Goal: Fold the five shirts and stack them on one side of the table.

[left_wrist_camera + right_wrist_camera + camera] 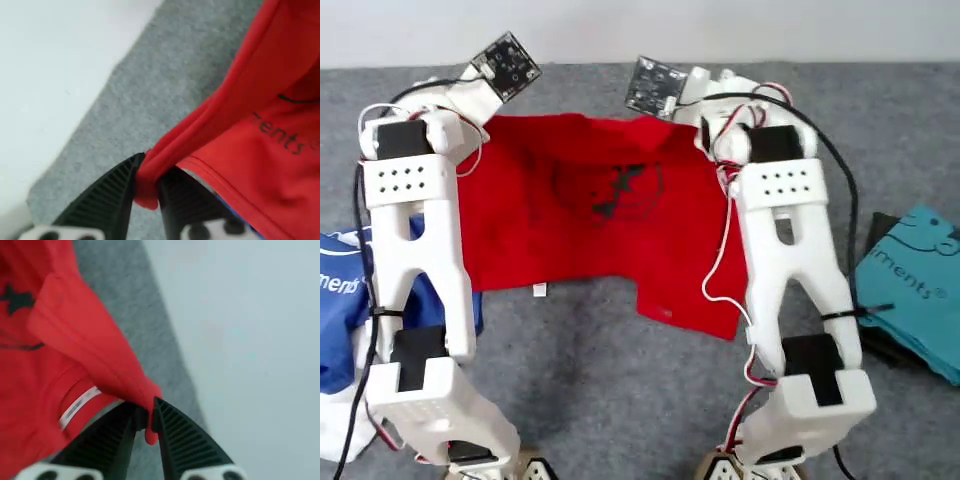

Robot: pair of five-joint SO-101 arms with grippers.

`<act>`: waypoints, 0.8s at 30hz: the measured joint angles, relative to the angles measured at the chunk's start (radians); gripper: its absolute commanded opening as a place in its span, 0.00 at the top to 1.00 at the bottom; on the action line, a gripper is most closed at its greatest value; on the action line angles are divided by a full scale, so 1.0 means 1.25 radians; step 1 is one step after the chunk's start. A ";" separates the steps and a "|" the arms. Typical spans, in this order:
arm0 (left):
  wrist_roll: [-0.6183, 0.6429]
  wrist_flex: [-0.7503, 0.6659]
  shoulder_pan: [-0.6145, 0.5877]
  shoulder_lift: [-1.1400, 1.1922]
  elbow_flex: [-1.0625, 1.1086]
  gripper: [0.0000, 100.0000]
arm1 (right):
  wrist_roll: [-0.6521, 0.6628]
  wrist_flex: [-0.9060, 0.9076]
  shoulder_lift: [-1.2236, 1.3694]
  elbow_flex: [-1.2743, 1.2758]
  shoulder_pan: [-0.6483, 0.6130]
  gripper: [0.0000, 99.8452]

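A red shirt (590, 215) with a dark print lies spread across the grey table between my two arms, its far edge lifted. My left gripper (146, 192) is shut on a bunched corner of the red shirt (240, 130) near the table's far edge. My right gripper (145, 422) is shut on the opposite far corner of the red shirt (65, 340), whose white neck label shows. From above, both grippers sit at the shirt's far corners under the wrist cameras, the left gripper (480, 105) and the right gripper (705, 125).
A blue shirt (345, 300) with some white cloth lies at the left edge of the table. A teal shirt (915, 285) lies on dark fabric at the right edge. Grey table (600, 400) runs bare toward the front between the arm bases.
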 measured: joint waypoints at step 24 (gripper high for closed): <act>-0.076 0.091 0.000 -0.001 0.247 0.98 | -0.048 0.562 -0.110 0.061 0.020 0.99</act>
